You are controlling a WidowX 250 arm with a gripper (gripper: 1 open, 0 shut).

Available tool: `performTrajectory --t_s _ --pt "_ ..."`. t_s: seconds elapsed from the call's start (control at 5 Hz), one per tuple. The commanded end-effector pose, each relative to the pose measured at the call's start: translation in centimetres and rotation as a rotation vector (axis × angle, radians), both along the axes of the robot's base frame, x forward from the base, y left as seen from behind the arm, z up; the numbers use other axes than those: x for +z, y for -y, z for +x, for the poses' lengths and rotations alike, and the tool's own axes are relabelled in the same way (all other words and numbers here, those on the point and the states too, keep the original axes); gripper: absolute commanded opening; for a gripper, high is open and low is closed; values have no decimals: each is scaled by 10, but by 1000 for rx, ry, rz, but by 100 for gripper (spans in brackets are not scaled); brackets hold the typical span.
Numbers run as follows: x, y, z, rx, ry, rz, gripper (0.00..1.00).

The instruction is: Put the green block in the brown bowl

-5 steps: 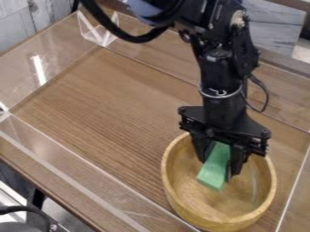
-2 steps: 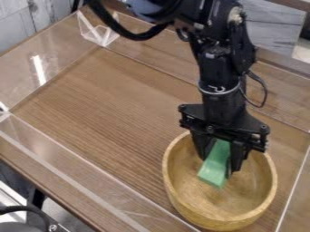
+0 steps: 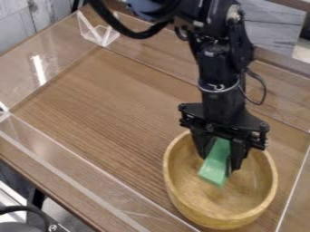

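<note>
- The gripper [image 3: 220,152] points almost straight down over the brown bowl [image 3: 186,207], its jaws closed on the upper end of the green block [image 3: 217,167].
- The green block hangs directly below the gripper, inside the bowl's rim, with its long axis near upright and tilted slightly, lower end toward the bowl's floor.
- Whether that lower end touches the wood or sits just above it cannot be told from this view.
- Judged from this, the block is already over its target; the coming move calls only for opening the jaws, after which the block would likely tip onto its side within the bowl on the tabletop [image 3: 97,100].
</note>
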State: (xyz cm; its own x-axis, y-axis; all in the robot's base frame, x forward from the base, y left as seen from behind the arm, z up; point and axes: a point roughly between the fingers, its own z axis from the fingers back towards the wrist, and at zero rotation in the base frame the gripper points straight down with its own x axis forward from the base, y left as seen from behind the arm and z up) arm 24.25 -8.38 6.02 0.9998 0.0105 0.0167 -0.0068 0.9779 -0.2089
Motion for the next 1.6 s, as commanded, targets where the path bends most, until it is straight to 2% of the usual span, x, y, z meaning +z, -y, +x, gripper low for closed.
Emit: performTrajectory --t_s 0.0,1.4 --pt "13 0 13 9 48 -17 0" --pt "11 -5 18 2 29 -47 0"
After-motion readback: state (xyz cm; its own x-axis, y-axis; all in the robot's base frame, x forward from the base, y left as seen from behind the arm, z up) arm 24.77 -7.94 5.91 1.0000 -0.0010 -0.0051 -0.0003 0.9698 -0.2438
